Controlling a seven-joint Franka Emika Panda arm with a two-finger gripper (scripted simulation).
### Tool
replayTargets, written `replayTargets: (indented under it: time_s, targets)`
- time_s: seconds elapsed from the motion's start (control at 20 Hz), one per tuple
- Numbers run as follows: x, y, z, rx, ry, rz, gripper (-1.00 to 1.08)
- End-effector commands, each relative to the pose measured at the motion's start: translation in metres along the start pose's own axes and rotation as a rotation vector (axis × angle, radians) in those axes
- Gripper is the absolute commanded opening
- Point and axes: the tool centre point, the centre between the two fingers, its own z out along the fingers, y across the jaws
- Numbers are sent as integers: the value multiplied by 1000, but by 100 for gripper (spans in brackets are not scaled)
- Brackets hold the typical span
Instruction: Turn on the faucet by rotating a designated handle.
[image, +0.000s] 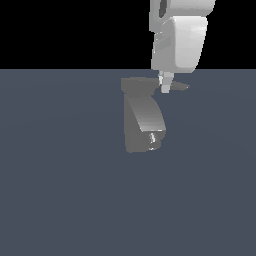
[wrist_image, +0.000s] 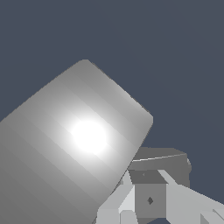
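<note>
You have a bare slate-blue tabletop (image: 60, 200) that fills the exterior view up to its far edge, matte and without texture. The white arm (image: 179, 37) comes down over that far edge, right of centre, smooth-shelled and rounded. Below it the faucet (image: 143, 122) stands near the middle of the far edge: a chunky matte grey block, its long axis running from the flat top cap at the far edge down and toward the near edge, curving so the small round spout opening (image: 153, 140) faces the near side. In the wrist view its broad curved face (wrist_image: 74, 144) carries a bright glare spot. The handle (image: 179, 87) is a thin flat grey blade pointing from the cap toward the exterior view's right, along the far edge. The gripper (image: 165, 84) sits at the blade's root; its fingers (image: 165, 81) overlap it, but you cannot tell how wide they stand or whether they grasp it.
</note>
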Motion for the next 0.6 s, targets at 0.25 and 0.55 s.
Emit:
replayTargets:
  time_s: [0.25,0.55]
  targets:
    - [28,-21,0,5,1,8,-100]
    - [48,-36,0,5,1,14,-100]
